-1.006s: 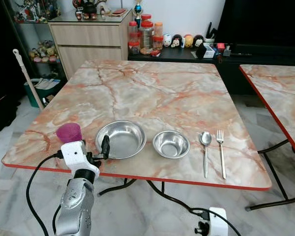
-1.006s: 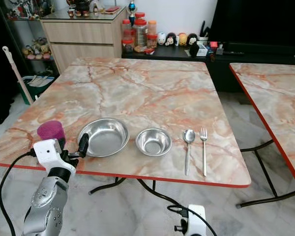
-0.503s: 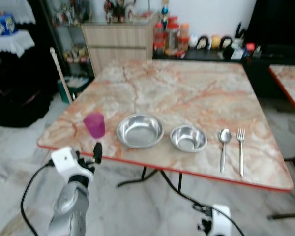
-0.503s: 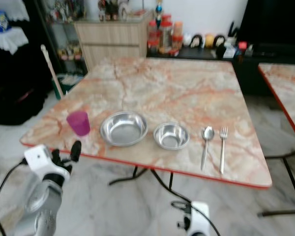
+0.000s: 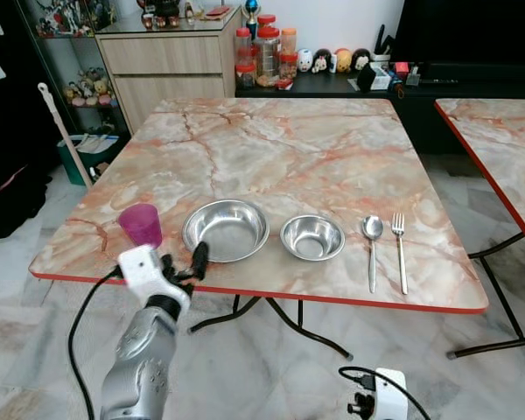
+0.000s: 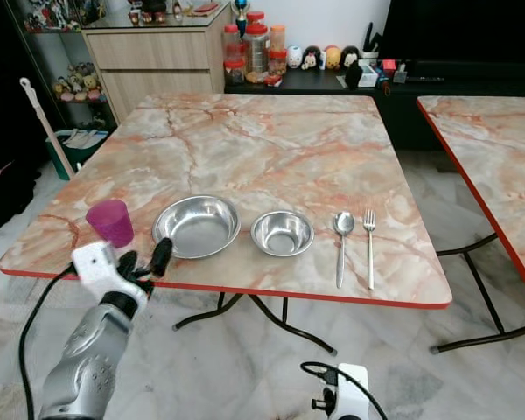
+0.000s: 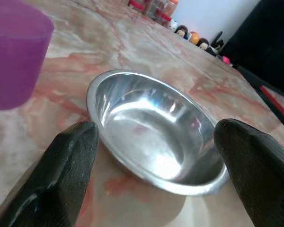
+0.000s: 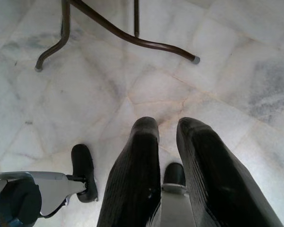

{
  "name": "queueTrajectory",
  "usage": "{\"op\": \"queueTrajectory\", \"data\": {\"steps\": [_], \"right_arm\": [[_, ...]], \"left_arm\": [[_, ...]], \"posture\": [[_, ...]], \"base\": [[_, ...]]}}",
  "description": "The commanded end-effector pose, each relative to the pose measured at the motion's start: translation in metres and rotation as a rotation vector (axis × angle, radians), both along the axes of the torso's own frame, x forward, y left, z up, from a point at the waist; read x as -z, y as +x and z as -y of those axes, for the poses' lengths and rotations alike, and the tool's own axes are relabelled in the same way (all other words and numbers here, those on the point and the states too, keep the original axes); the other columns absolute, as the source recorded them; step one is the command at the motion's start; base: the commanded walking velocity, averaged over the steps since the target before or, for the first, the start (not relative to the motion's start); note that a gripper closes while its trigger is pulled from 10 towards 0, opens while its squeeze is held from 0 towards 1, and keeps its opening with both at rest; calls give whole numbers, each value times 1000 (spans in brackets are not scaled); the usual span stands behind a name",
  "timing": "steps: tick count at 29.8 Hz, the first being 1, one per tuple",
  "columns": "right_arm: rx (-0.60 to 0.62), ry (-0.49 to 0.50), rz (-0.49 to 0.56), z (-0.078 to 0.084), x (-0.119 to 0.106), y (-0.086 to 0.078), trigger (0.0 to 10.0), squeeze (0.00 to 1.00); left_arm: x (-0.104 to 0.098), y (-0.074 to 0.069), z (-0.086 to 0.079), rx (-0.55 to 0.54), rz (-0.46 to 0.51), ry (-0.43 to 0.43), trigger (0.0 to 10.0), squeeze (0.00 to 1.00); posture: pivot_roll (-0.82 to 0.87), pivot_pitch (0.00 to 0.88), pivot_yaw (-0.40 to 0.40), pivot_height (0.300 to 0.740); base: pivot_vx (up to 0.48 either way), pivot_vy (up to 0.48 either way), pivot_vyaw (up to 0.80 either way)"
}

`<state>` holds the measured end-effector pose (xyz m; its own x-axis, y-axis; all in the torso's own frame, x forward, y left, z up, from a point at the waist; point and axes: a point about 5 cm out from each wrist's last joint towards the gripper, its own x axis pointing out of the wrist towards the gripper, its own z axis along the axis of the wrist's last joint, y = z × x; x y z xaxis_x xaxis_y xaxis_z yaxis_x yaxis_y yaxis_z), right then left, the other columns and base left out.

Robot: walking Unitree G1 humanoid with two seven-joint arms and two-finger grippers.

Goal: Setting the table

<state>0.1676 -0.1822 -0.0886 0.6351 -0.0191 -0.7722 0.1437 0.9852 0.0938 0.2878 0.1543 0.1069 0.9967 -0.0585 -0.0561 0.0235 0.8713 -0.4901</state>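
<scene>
Left gripper (image 5: 182, 267) spread wide, empty, at table (image 5: 289, 157) edge. Large steel bowl (image 5: 226, 230) just ahead between fingers; purple cup (image 5: 141, 225) beside. Risk: careless push slides bowl into small bowl (image 5: 312, 237). Right gripper (image 8: 168, 156) idle, nearly closed.

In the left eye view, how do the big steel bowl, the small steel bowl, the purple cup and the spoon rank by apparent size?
1. Big steel bowl
2. Small steel bowl
3. Purple cup and spoon: unsure; the spoon looks longer, the cup bulkier.
</scene>
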Motion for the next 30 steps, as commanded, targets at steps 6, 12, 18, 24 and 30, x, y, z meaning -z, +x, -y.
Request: {"op": "queueTrajectory", "data": {"steps": [6,12,18,24,30], "right_arm": [[18,10,15,-1,-2,5,10000,0],[28,12,18,0,-2,5,10000,0],[35,12,15,2,-2,4,10000,0],[35,12,14,2,-2,4,10000,0],[39,16,16,1,-2,4,10000,0]], "left_arm": [[6,10,5,-14,-137,-32,10000,0],[11,15,3,-69,-215,-41,10000,0],[3,18,4,-87,-203,-31,10000,0],[2,21,4,-108,-243,-20,10000,0],[10,28,9,-107,-277,-31,10000,0]], "posture": [[83,0,36,740],[72,0,40,740],[71,0,41,740],[73,3,42,740],[60,0,47,740]], "base": [[0,0,0],[0,0,0],[0,0,0],[0,0,0],[0,0,0]]}}
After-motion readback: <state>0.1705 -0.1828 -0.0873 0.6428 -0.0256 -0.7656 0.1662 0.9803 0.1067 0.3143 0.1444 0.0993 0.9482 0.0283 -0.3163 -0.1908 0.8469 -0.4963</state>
